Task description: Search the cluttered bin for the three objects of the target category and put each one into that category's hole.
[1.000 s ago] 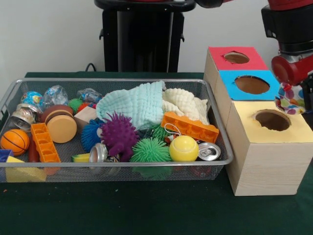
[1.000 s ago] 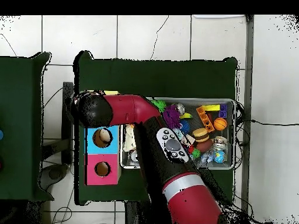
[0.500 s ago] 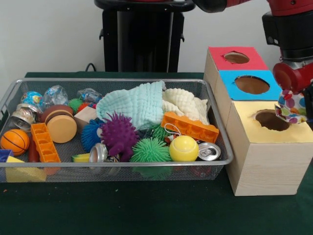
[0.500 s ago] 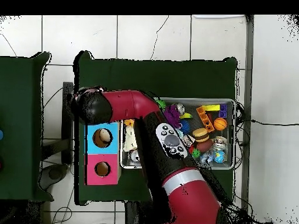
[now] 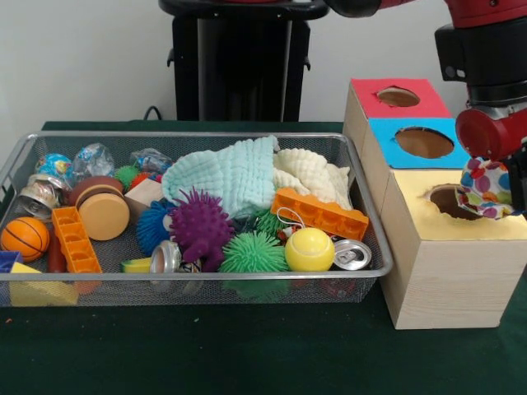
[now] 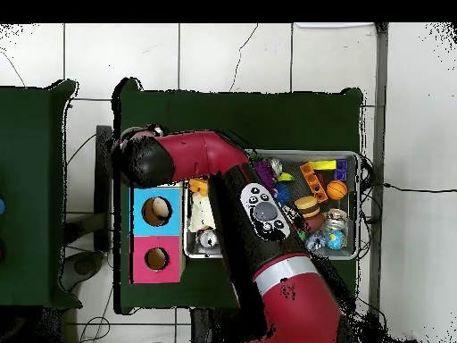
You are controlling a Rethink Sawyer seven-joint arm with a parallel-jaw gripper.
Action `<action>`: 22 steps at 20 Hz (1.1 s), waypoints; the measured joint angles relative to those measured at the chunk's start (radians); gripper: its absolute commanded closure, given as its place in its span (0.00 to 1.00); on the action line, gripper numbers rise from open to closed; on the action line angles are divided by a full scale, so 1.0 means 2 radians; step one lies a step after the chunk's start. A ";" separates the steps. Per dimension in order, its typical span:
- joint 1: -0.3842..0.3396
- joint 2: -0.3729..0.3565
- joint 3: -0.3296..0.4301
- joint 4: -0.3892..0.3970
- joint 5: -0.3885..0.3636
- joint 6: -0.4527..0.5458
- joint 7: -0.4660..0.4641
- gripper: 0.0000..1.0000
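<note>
A wire bin (image 5: 206,284) is sitting on the green surface (image 5: 247,354), holding one basketball (image 5: 24,237), two orange bricks (image 5: 75,239), several spiky balls (image 5: 200,226), two cloths (image 5: 235,174), one yellow ball (image 5: 310,249) and two cans (image 5: 352,254). Beside it, three boxes are lining up: red (image 5: 397,98), blue (image 5: 420,141) and yellow (image 5: 453,222), one hole each. The front view is showing the yellow box, which the arm (image 6: 268,268) is hiding overhead. The arm is reaching down at right; its end effector (image 5: 492,177) is clamped on a polka-dot cloth (image 5: 486,188) hanging at the yellow box's hole (image 5: 451,202).
</note>
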 measured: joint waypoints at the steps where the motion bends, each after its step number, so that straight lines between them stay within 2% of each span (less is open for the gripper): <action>1: -0.001 0.000 0.002 -0.002 -0.005 0.000 0.000 1.00; 11: -0.026 -0.008 0.026 0.004 -0.049 0.000 0.000 1.00; 18: -0.067 -0.019 0.039 0.040 -0.082 -0.013 0.000 1.00; 22: -0.086 -0.019 0.042 0.057 -0.114 -0.026 0.000 1.00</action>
